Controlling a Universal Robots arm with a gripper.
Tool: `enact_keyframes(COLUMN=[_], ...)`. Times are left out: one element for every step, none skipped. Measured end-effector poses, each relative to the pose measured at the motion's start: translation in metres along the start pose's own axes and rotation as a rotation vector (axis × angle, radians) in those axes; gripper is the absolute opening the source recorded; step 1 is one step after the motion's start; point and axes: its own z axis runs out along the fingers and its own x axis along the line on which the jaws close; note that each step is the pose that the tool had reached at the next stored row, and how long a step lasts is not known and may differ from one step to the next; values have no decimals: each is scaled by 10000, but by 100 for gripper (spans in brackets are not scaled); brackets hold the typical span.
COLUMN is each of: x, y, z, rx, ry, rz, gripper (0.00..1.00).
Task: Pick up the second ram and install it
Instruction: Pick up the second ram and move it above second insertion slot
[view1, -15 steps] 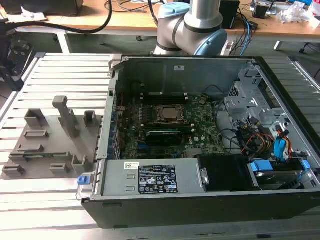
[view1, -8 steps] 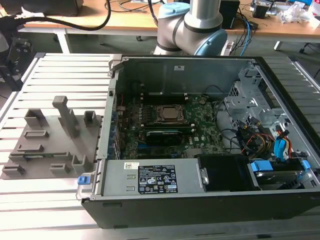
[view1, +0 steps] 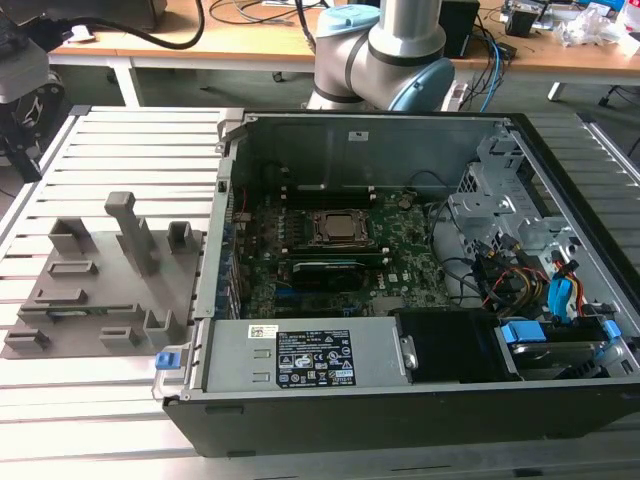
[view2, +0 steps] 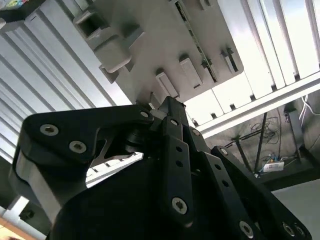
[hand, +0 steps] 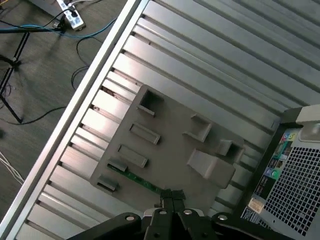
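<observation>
Tool (hand: 169, 199) hangs over the gray holder plate (hand: 167, 150) with its fingers drawn narrow, tip against tip, and nothing held between them, as both wrist views show; the second ram (hand: 134, 178), a thin green stick, sits in a long slot near one edge of that plate, between small gray blocks, not yet picked up; in the first wrist view the tool's tips stand just beside one end of the stick, though whether they touch it I cannot tell; in the second wrist view the same stick (view2: 192, 36) runs along its slot, apart from the tips (view2: 167, 102), which point at the plate's nearer edge; the plate rests on the slatted aluminium table (view1: 130, 150), and in the exterior view it (view1: 110, 290) lies at the exterior view's left of the open computer case (view1: 400, 420), just beside the case wall; taller gray blocks and one upright post rise from the plate; inside the case the green motherboard (view1: 400, 250) lies flat, with the CPU socket (view1: 340, 228) near its middle and a wider black card (view1: 325, 270) just beside the socket, on the side toward the labelled power supply (view1: 300, 360); coloured cables and a metal drive cage fill the case at the exterior view's right; the robot arm (view1: 390, 50), gray with pale blue caps, stands behind the case; a perforated corner of the case (hand: 300, 185) shows beside the plate in the first wrist view.
</observation>
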Motion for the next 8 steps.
enact_keyframes(x=[0,0,0,0,0,0,0,0], y=[0,0,0,0,0,0,0,0], z=[0,1,0,0,0,0,0,0], rx=[-6,-10,-14,-17,-20,-24,-32,-38], ry=[10,18,25,31,38,44,60,73], rz=[-232,-428,-572,-711,-857,-1009,-1350,-1608], gripper=[11,11,11,11,11,11,11,11])
